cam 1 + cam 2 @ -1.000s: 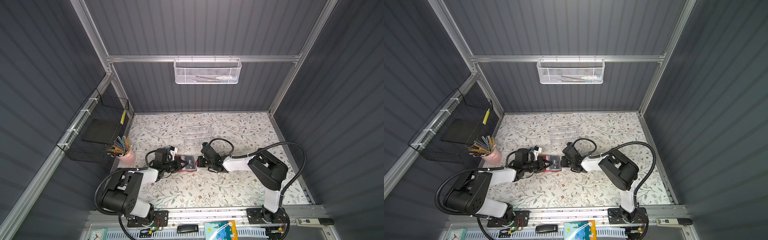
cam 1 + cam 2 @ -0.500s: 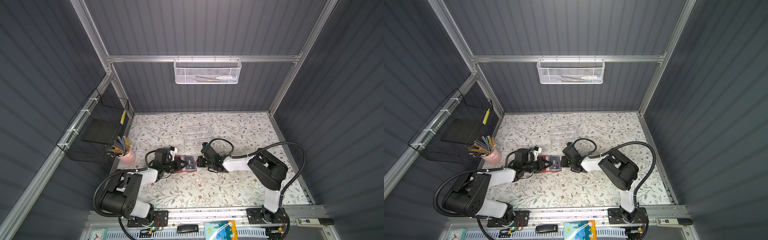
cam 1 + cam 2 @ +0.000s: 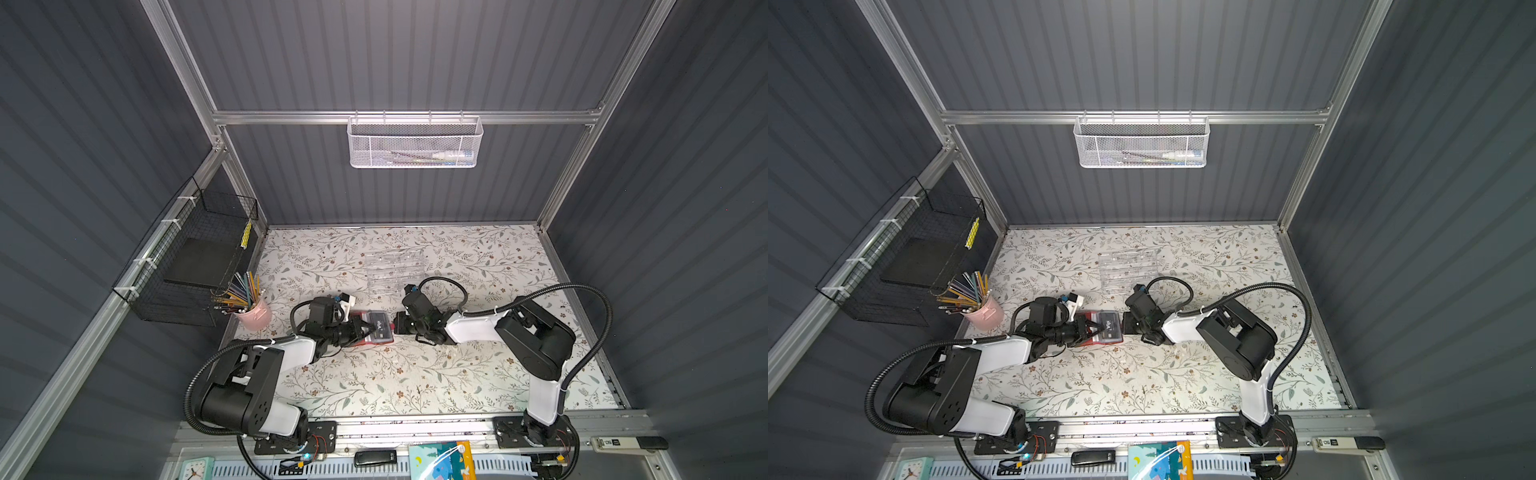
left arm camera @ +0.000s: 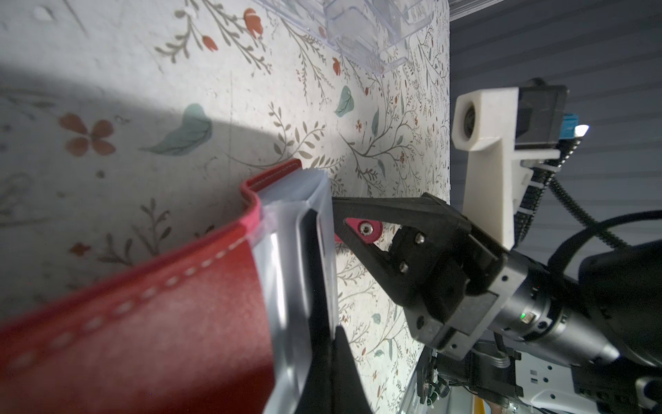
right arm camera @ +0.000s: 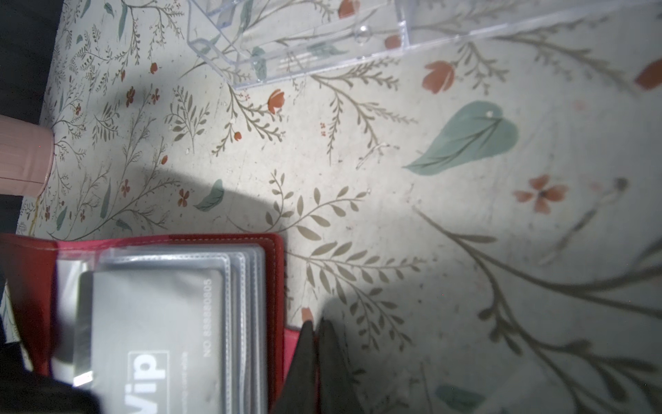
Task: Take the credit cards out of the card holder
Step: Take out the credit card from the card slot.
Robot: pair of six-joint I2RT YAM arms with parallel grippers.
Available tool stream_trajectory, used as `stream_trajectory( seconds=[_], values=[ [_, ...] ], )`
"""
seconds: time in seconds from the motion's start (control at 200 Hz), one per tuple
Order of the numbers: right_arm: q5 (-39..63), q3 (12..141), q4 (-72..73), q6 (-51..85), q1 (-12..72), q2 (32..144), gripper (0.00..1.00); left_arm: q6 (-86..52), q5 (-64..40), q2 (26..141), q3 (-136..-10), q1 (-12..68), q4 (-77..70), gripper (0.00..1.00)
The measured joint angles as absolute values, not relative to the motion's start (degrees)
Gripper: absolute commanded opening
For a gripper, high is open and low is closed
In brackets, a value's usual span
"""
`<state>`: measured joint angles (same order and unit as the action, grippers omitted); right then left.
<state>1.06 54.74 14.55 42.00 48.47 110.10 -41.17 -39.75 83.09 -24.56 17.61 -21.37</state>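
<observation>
- In both top views the open card holder [image 3: 376, 342] lay at mid-worktop [image 3: 415, 374] between the arms, with the black credit card [image 3: 1109, 326] uppermost. The left end effector [image 3: 362, 329] and right end effector [image 3: 397, 326] stood at opposite sides of it; opposed pulls could tear a sleeve.
- In the left wrist view the left end effector was closed, pinching the clear sleeves [image 4: 286, 258] at centre frame. Whether the credit card itself sat in that pinch was unclear. Pulling plastic alone would drag the card holder along.
- In the right wrist view, lower centre, the right end effector [image 5: 316, 328] was clamped on the red strap tab [image 5: 292, 344]. That small tab could slip free, letting the card holder follow the credit card [image 5: 150, 322].
</observation>
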Motion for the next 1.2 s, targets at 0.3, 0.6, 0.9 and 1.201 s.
stream_trajectory(
  seconds=[0.3, 0.6, 0.9, 1.201],
  values=[
    [1.3, 54.7, 14.8, 42.0, 48.4, 110.2, 0.02, -40.4, -39.5, 82.1, -24.9, 17.5, -19.6, 0.05],
    [1.4, 54.7, 14.8, 42.0, 48.4, 110.2, 0.02, -39.9, -39.5, 81.9, -25.1, 17.0, -18.7, 0.07],
    [1.4, 54.8, 14.8, 42.0, 48.4, 110.2, 0.01, -39.4, -39.5, 81.5, -25.1, 16.7, -17.9, 0.05],
    [1.5, 54.8, 14.8, 42.0, 48.3, 110.2, 0.01, -39.2, -39.6, 81.5, -25.1, 16.4, -17.9, 0.00]
  ],
)
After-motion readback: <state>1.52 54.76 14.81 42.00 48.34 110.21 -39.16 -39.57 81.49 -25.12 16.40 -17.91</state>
